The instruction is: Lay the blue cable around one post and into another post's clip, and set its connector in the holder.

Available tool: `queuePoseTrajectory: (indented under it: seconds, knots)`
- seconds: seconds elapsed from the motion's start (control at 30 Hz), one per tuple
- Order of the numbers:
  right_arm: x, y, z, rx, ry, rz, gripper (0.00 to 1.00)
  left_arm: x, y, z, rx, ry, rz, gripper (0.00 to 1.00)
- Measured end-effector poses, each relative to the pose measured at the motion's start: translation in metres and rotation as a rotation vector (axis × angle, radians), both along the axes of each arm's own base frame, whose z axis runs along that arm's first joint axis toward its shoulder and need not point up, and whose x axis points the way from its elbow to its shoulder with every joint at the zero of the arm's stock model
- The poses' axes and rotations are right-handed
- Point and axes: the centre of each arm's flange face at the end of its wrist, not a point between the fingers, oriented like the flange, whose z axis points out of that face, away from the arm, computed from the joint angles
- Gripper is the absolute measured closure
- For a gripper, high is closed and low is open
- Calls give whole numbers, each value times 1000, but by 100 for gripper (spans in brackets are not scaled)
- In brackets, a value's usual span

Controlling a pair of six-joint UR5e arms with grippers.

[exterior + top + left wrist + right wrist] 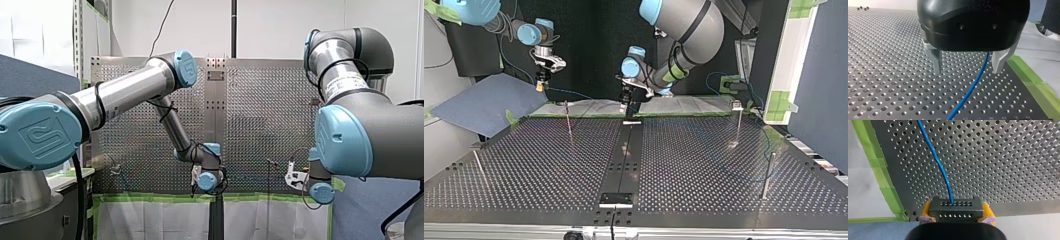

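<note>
My right pincer [957, 210] is clenched on the connector [952, 205], a black block with rows of small holes, squeezed between the yellow pads [987, 210] on either side. The blue cable [936, 160] leaves the middle of the block's face and runs away over the perforated bench [1010, 157]. Green tape [880, 170] lines the bench edge beside it.

My left pincer [967, 71] is released. Its two metal fingers [936, 61] stand well apart just above the bench, and the cable passes down between them, closer to the finger on the tape side, then trails on over the holes.

In the top view the right pincer hangs at the view's left, beyond the far edge of the bench, so the connector is held in the air and not on the bench. From it the cable spans through the air to the left pincer, which stands at the far end of the dark strip [629, 155] running down the middle of the bench. Thin posts [568, 120] stand upright on the bench: one under that span, between the two pincers, and others towards the view's right and near-left corners. More of the cable lies loosely at the view's right, near the far right post.
</note>
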Motion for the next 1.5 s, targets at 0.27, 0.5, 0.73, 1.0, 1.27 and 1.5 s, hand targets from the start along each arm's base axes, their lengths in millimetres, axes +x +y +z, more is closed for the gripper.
queuePoseTrajectory:
  seconds: [0.27,0.5,0.73,1.0,1.27,1.5]
  knots:
    - [0,-1,0,-1,-1,1,100,-3,-2,-2,17,17,-35,0]
    - [0,-1,0,0,1,1,100,-3,-2,-2,14,18,-35,7]
    - [0,-1,0,0,1,1,100,-3,-2,-2,11,18,-35,42]
    - [0,-1,0,-1,1,1,100,-3,-2,-2,10,19,-39,68]
    - [0,-1,1,-3,-1,1,100,-4,-2,-3,12,24,-49,71]
    - [0,-1,1,-3,-2,1,100,-7,0,-6,19,29,-49,81]
